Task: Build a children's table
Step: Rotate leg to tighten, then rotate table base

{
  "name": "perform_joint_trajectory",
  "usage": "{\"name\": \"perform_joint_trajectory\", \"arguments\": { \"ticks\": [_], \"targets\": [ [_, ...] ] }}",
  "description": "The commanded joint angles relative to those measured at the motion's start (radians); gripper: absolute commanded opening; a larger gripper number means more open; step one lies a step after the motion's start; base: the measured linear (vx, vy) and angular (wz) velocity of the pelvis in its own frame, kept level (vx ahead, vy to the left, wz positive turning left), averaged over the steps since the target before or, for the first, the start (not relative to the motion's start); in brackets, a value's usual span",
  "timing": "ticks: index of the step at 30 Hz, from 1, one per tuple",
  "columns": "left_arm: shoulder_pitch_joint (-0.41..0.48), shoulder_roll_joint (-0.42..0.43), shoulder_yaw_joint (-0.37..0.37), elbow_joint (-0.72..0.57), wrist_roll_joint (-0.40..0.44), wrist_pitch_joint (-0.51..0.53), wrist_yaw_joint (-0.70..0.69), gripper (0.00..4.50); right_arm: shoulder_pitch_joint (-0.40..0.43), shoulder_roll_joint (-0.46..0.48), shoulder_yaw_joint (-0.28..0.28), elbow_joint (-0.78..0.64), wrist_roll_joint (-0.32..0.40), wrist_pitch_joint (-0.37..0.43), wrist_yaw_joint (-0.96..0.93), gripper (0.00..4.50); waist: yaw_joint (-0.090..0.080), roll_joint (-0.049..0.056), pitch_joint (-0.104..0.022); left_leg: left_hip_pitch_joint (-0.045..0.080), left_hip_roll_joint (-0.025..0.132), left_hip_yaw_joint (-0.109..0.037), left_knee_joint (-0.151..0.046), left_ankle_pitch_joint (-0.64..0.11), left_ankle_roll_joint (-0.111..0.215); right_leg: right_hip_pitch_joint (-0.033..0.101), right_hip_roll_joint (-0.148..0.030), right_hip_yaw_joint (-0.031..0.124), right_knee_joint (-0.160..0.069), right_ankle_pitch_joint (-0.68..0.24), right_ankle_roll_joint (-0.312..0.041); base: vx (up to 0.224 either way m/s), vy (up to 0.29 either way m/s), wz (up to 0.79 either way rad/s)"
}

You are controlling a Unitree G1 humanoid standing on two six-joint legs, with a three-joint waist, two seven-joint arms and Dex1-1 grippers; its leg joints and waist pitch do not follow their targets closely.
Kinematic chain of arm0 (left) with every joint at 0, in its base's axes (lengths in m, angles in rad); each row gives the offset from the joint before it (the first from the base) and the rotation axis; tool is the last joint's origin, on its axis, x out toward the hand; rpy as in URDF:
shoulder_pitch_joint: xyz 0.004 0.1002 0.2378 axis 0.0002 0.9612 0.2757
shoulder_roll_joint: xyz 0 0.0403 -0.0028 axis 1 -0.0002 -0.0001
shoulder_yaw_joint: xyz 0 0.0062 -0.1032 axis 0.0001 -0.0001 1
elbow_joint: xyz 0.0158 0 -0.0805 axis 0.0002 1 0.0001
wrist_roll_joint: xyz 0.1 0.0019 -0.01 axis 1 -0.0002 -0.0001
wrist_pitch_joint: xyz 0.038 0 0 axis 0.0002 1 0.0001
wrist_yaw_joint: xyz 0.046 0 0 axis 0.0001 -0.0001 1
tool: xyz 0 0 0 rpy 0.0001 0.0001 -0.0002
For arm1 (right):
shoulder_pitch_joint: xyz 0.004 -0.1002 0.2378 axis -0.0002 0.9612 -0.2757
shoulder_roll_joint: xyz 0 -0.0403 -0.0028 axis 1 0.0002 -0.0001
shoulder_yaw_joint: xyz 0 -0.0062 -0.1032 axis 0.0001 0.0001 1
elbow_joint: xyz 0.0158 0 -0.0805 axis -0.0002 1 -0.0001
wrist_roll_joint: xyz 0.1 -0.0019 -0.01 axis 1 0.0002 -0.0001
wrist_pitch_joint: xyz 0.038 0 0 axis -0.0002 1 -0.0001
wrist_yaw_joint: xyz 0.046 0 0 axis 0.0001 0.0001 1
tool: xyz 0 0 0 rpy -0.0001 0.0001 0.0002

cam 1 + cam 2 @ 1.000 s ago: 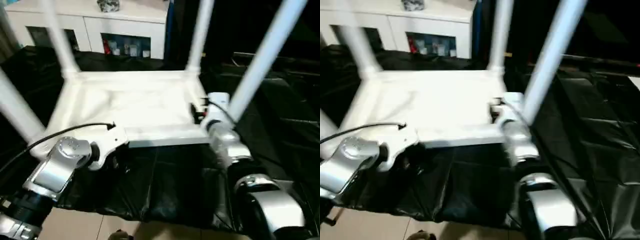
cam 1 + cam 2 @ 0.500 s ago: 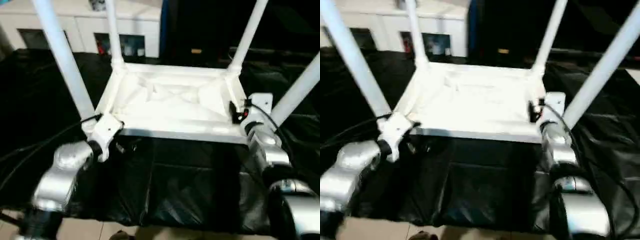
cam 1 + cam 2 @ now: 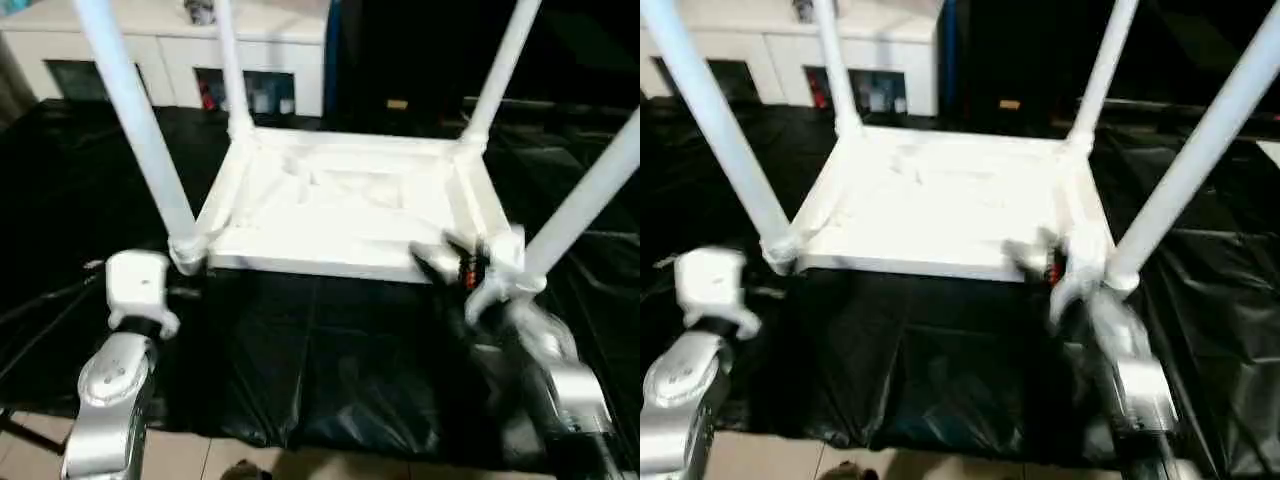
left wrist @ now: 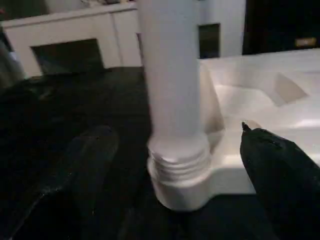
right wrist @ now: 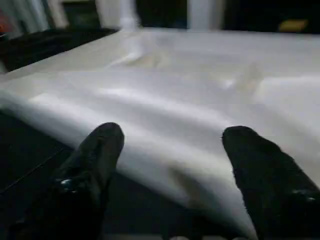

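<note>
The table [image 3: 350,205] is lying upside down on the black-draped surface [image 3: 330,370], its four legs [image 3: 135,120] pointing up from the corner sockets. Nearest, the left gripper [image 4: 175,165] is spreading wide, empty, facing the near-left leg where it is screwing into its socket [image 4: 179,175], while the right gripper [image 5: 172,160] is standing open just short of the top's near edge by the near-right corner, gripping nothing. Beyond the table, a white cabinet [image 3: 200,60] is standing against the back.
</note>
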Motion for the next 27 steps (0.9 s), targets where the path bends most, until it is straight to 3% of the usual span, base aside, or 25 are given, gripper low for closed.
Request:
{"name": "perform_joint_trajectory", "arguments": {
  "ticks": [1,2,5,7,9,10,13,18,21,22,23,24,27],
  "targets": [
    [-0.044,-0.001,0.007,0.031,-0.015,-0.014,0.017,4.50,0.050,-0.047,0.001,-0.117,0.032,0.075,0.025,3.86,0.000,0.002,-0.052,0.017,0.013,-0.009,-0.083,-0.434,0.000,0.023,-0.032,0.030,-0.112,-0.471,-0.061,0.000,0.000,0.00],
    [-0.056,0.002,0.008,0.042,-0.021,-0.017,0.014,4.50,0.065,-0.057,0.003,-0.132,0.036,0.090,0.029,4.12,0.005,0.003,-0.052,0.023,0.012,-0.009,-0.081,-0.440,-0.001,0.019,-0.031,0.031,-0.117,-0.493,-0.047,0.000,0.000,0.00],
    [-0.087,0.012,0.009,0.075,-0.038,-0.024,-0.005,4.50,0.091,-0.072,0.004,-0.156,0.039,0.114,0.036,4.32,0.003,-0.001,-0.050,0.012,0.008,-0.013,-0.083,-0.437,-0.004,0.024,-0.036,0.026,-0.118,-0.526,-0.031,0.000,0.000,0.00],
    [-0.137,0.028,0.011,0.132,-0.067,-0.036,-0.052,4.50,0.116,-0.079,-0.008,-0.172,0.035,0.158,0.019,4.42,0.003,-0.003,-0.052,0.019,0.004,-0.012,-0.079,-0.434,-0.004,0.016,-0.036,0.026,-0.123,-0.542,-0.024,0.000,0.000,0.00],
    [-0.200,0.049,0.012,0.210,-0.093,-0.043,-0.109,4.50,0.122,-0.080,-0.020,-0.155,0.012,0.201,-0.016,4.42,0.000,-0.015,-0.054,0.011,0.009,-0.015,-0.083,-0.420,-0.006,0.024,-0.039,0.024,-0.117,-0.517,-0.034,0.000,0.000,0.00],
    [-0.223,0.057,0.012,0.242,-0.096,-0.045,-0.124,4.50,0.121,-0.079,-0.022,-0.146,0.005,0.215,-0.028,4.42,0.002,-0.007,-0.054,0.015,0.006,-0.014,-0.082,-0.416,-0.007,0.018,-0.038,0.026,-0.117,-0.516,-0.035,0.000,0.000,0.00],
    [-0.322,0.093,0.022,0.380,-0.097,-0.057,-0.153,4.50,0.106,-0.078,-0.017,-0.119,-0.011,0.253,-0.058,4.42,-0.001,-0.005,-0.054,0.018,0.006,-0.014,-0.082,-0.417,-0.015,0.018,-0.037,0.026,-0.116,-0.485,-0.045,0.000,0.000,0.00],
    [-0.448,0.133,0.076,0.574,-0.149,-0.011,-0.169,4.50,0.068,-0.074,-0.019,-0.087,-0.030,0.279,-0.099,4.42,0.003,0.001,-0.065,0.016,0.010,-0.014,-0.081,-0.360,-0.024,0.029,-0.041,0.030,-0.091,-0.325,-0.102,0.000,0.000,0.00],
    [-0.519,0.167,0.090,0.698,-0.183,-0.019,-0.248,4.50,0.037,-0.068,-0.025,-0.051,-0.049,0.284,-0.119,4.42,0.003,-0.008,-0.069,0.012,0.005,-0.009,-0.076,-0.294,-0.016,0.037,-0.041,0.031,-0.083,-0.243,-0.129,0.000,0.000,0.00],
    [-0.531,0.170,0.093,0.717,-0.192,-0.018,-0.268,4.50,0.032,-0.068,-0.026,-0.045,-0.052,0.282,-0.121,4.42,0.007,-0.004,-0.073,0.016,0.008,-0.006,-0.072,-0.260,-0.016,0.037,-0.043,0.033,-0.074,-0.180,-0.155,0.000,0.000,0.00],
    [-0.546,0.175,0.095,0.733,-0.221,-0.020,-0.342,4.50,0.019,-0.066,-0.028,-0.029,-0.056,0.279,-0.123,4.42,0.006,-0.012,-0.073,0.014,0.010,-0.005,-0.072,-0.244,-0.011,0.041,-0.044,0.033,-0.072,-0.157,-0.164,0.000,0.000,0.00],
    [-0.546,0.175,0.095,0.733,-0.221,-0.020,-0.342,4.50,0.019,-0.066,-0.028,-0.029,-0.056,0.279,-0.123,4.42,0.008,-0.009,-0.073,0.014,0.009,-0.005,-0.072,-0.231,-0.007,0.041,-0.045,0.032,-0.069,-0.143,-0.174,0.000,0.000,0.00],
    [-0.543,0.201,0.042,0.696,-0.322,0.079,-0.681,4.50,-0.025,-0.061,-0.030,0.026,-0.065,0.266,-0.126,4.42,0.010,-0.009,-0.073,0.016,0.010,0.000,-0.070,-0.198,0.001,0.042,-0.048,0.034,-0.059,-0.109,-0.216,0.000,0.000,0.00]
  ]
}}
